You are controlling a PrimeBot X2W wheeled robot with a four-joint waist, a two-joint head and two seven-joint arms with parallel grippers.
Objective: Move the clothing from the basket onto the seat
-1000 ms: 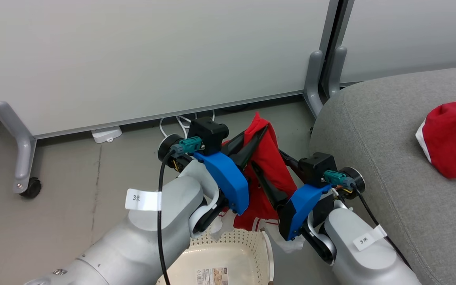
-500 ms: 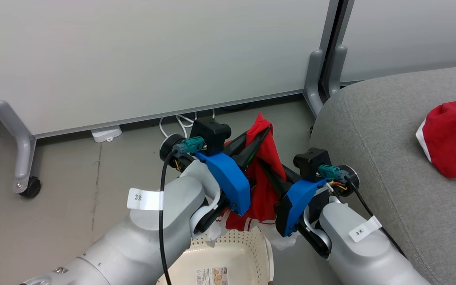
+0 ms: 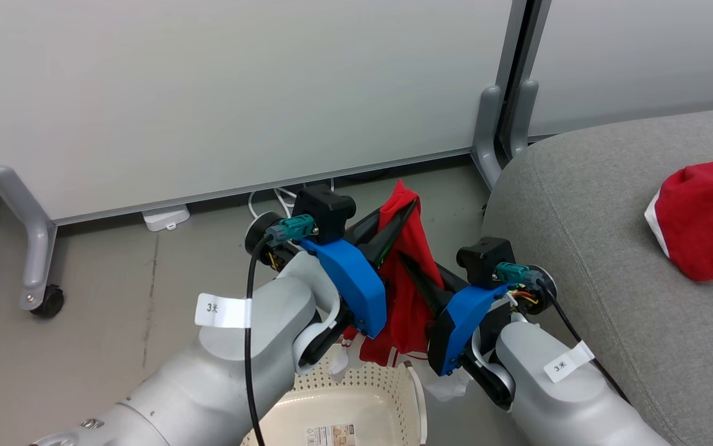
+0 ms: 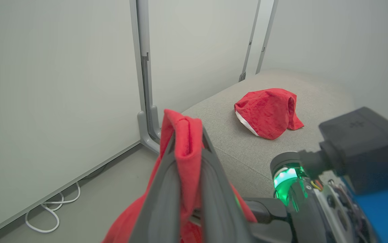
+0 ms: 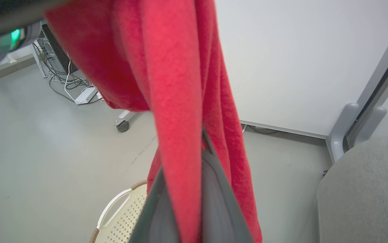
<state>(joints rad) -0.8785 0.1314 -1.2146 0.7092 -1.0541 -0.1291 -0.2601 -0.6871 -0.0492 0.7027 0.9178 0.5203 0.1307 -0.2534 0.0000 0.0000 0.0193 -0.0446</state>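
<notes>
Robot lifts laundry: the left pincer [image 3: 410, 209] and the right pincer [image 3: 407, 263] are both clamped shut on a soft red fabric garment [image 3: 409, 310]. They hold it in the air just off the rounded left end of a large light grey upholstered sofa [image 3: 579, 217]. The left pincer pinches a fold at the top of the cloth and the right pincer bites lower down. The rest hangs between the two arms, ending in a white hem with thin red stripes (just over the far rim of a cream-white perforated plastic laundry basket [image 3: 356, 384], which stands on the grey floor [image 3: 114, 279] beside that same end of the sofa). A second red garment [image 3: 700, 217], white along one edge, lies crumpled on the sofa's seat, well apart from both pincers. White partition panels [image 3: 207, 93] on grey legs stand behind the sofa's end, with a white cable [image 3: 279, 198] looped on the floor at their foot.
</notes>
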